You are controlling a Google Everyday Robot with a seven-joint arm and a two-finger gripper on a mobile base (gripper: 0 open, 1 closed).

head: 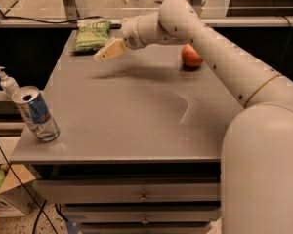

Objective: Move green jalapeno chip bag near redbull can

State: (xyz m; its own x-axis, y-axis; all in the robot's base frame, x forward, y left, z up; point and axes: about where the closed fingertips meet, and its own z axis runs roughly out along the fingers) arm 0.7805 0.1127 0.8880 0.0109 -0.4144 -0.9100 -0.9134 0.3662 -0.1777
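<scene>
Our hand [109,50] hovers empty just beside the chip bag [91,35], how open we cannot tell, so the whole carry across the worktop [136,111] to the can [35,113] is not yet done.

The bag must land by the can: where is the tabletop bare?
Bare: the wide middle and front, between the slim silver-and-blue can front-left and the red apple at back-right. Crowded: back-left, end effector near crinkly light-green chip bag.

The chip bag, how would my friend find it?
Look at the big grey table, then its far left corner. The green jalapeno chip bag lies flat there, just beyond the robot's claw. It's the only green, crinkly thing there; the apple is round and red.
</scene>
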